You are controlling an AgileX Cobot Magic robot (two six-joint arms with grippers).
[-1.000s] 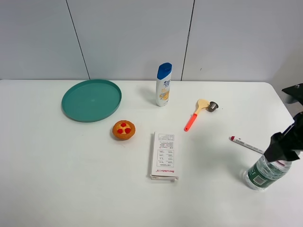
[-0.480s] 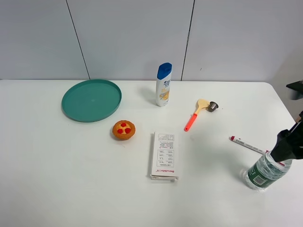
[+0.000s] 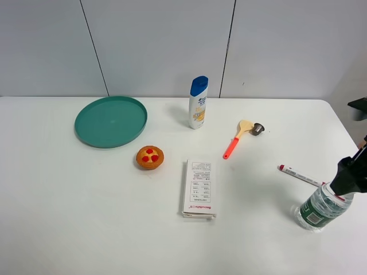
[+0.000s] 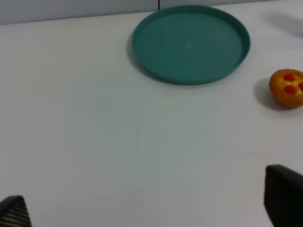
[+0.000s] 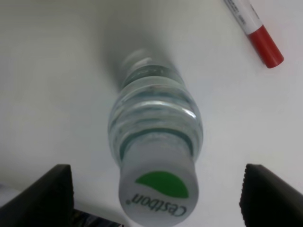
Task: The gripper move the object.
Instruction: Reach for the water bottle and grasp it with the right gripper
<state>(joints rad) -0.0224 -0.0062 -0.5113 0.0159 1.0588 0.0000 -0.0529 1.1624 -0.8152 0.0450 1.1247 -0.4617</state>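
Your right gripper [image 3: 347, 176] hangs over the water bottle [image 3: 316, 211], jaws half open either side of its white cap [image 5: 158, 189], gripping nothing. Water bottle stands upright near the table's [image 3: 86, 217] front right edge, just beside a red-capped marker [image 3: 298, 175].

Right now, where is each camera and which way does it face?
Exterior high: high, facing the wall, over the table; right gripper above water bottle.
Left wrist: low, facing green plate and muffin; left gripper open.
Right wrist: looking down onto the water bottle; fingers flank it.
Shared: water bottle and marker, exterior and right wrist.
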